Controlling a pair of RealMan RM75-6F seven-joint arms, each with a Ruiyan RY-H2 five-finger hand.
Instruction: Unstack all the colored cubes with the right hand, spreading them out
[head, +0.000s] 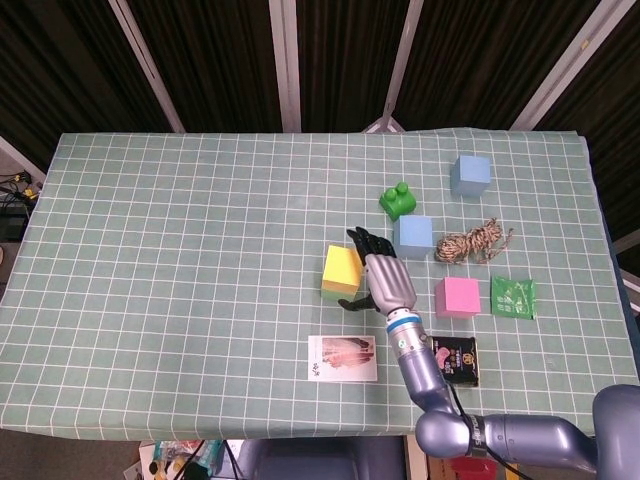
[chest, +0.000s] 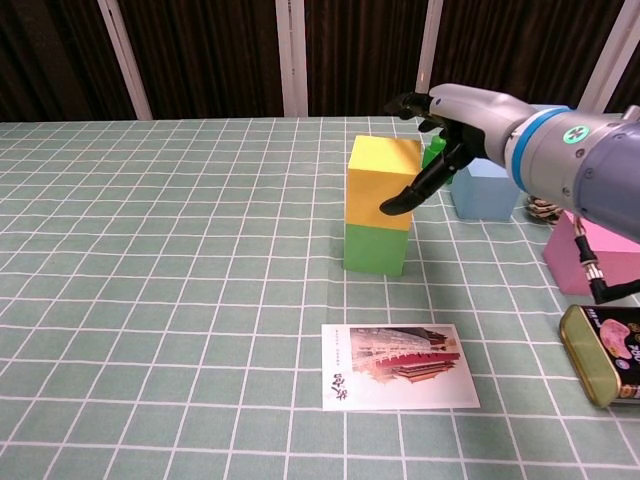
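A yellow cube (head: 342, 266) (chest: 378, 180) stands on a green cube (chest: 375, 247) (head: 338, 292) as a two-high stack at mid-table. My right hand (head: 385, 281) (chest: 455, 112) hovers at the stack's right side, open and holding nothing. Its fingers reach over the yellow cube's far top edge and its thumb (chest: 402, 200) hangs in front of the cube's right front face. Whether it touches the cube I cannot tell. A pink cube (head: 458, 297) (chest: 600, 255) and two blue cubes (head: 413, 236) (head: 471, 174) stand singly to the right. My left hand is out of both views.
A green toy brick (head: 398, 200) sits behind the near blue cube. A coil of rope (head: 472, 241) and a green packet (head: 513, 297) lie to the right. A tin (head: 455, 360) (chest: 605, 352) and a picture card (head: 342, 357) (chest: 400, 367) lie near the front edge.
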